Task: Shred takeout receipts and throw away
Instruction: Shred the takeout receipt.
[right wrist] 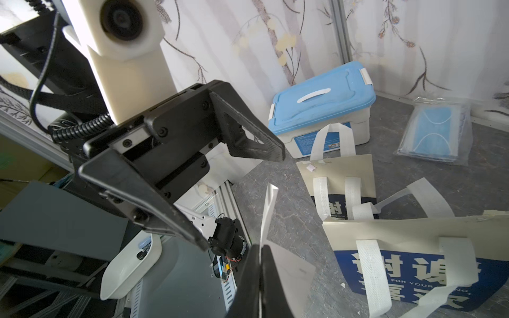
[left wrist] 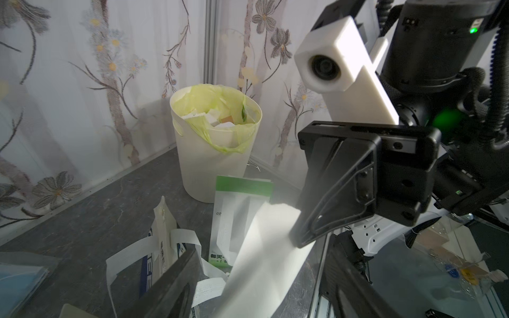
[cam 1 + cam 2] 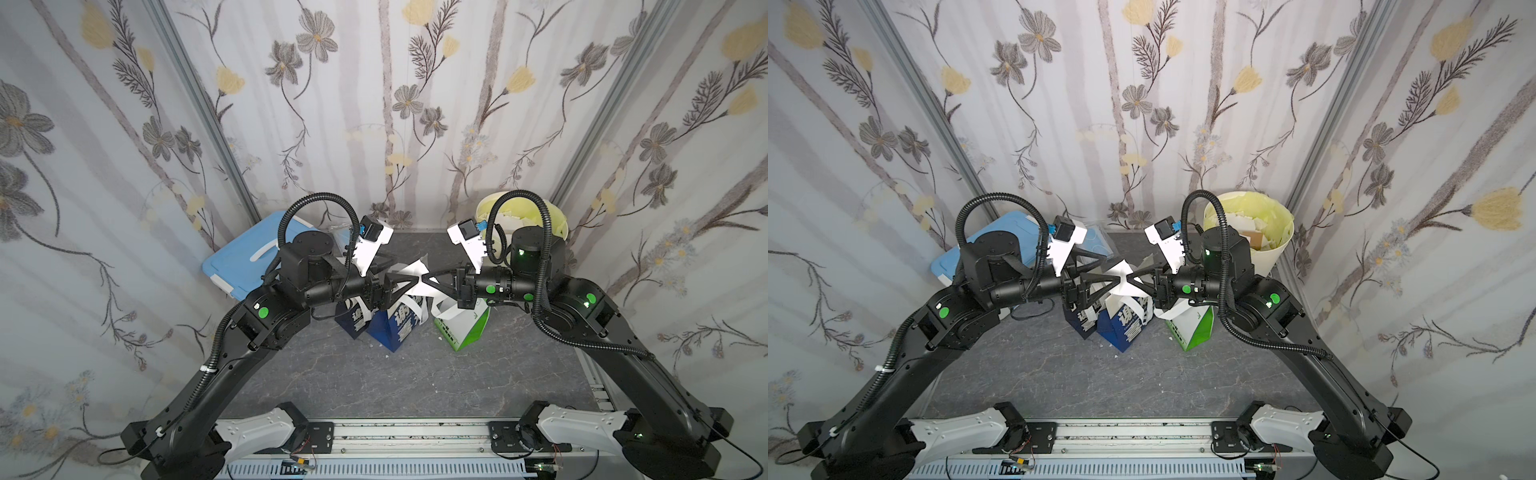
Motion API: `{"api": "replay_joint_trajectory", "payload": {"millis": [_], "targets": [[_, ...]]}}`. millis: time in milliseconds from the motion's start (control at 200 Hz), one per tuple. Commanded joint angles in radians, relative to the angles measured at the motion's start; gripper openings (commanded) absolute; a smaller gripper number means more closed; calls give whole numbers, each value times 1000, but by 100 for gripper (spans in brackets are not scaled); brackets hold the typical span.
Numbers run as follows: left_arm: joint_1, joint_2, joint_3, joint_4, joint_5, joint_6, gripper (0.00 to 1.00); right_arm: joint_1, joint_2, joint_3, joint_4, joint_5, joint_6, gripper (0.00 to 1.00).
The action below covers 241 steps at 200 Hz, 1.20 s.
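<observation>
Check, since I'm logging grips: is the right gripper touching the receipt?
Touching. The right wrist view shows the right gripper shut, with the receipt clamped in it.

White takeout receipt (image 3: 419, 286), thin, creased (bow-tie look from above), airborne; pinched at 9 o'clock tip of right gripper (image 3: 432, 277), loose ends flopping toward 12 and 6 o'clock.

Bench (image 3: 374, 382): dark grey top with pale marble veins, lower centre in both top views.

- Left of centre, at the far edge: blue-lidded storage box (image 3: 239, 266).
- Near the box, lying flat: clear packet of blue face masks (image 1: 435, 135).
- Upper right, in the corner: white waste bin (image 3: 1278, 253) with a yellow-green liner.
- Centre: two dark blue paper bags (image 3: 390, 332), standing.
- Just right of them: green-and-white paper bag (image 3: 467, 328).
</observation>
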Motion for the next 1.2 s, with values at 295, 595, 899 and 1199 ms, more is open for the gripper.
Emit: {"api": "replay_joint_trajectory", "payload": {"millis": [295,595,899,1199], "targets": [[16,28,-50,137,228,-135,49,7,13,20,-25,-48,-57,0],[20,7,-114,231,270,-219,22,7,22,31,-42,-43,-69,0],[22,-11,-147,297,273,-264,0,37,18,33,-50,-44,-79,0],[26,-44,-226,459,242,-385,0,35,-73,-80,67,-73,-19,47]]}}
